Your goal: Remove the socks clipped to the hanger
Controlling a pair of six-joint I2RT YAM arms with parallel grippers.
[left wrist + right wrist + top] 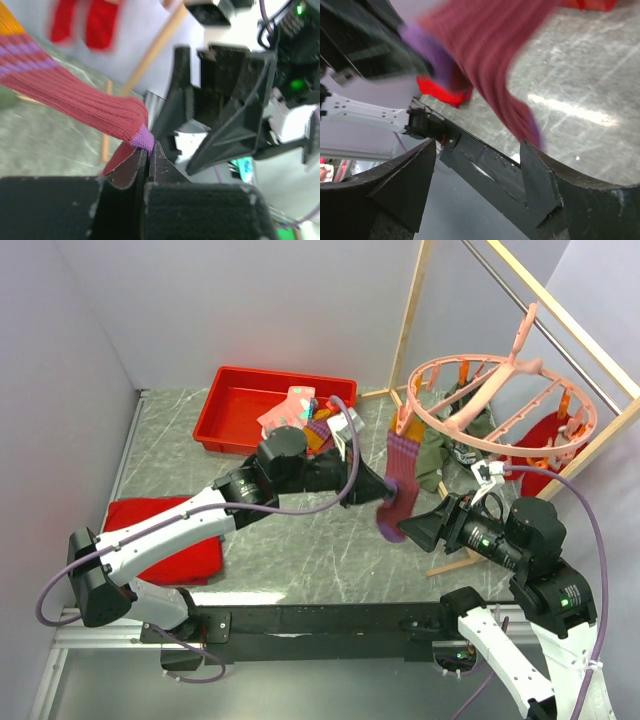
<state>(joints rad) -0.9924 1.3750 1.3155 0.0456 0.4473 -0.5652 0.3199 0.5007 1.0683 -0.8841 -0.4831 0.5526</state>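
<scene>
pinching the maroon sock as it is hanging from the hanger

top external: the maroon sock is hanging from an orange clip on the pink ring hanger, which is hanging by its hook under the wooden-framed rail. the left gripper is reaching in from the left and clamping the sock's purple heel. the right gripper is hovering just beside the sock's purple toe, jaws spread. an olive sock is dangling behind it, and a pink sock is lying in the red tray.

left wrist: the left fingers are clamping tight on the sock's purple heel, and the ribbed fabric is stretching up to the left. the right gripper is facing them, close but apart.

right wrist: the right fingers are standing wide apart, holding nothing. the sock is hanging blurred above them.
</scene>
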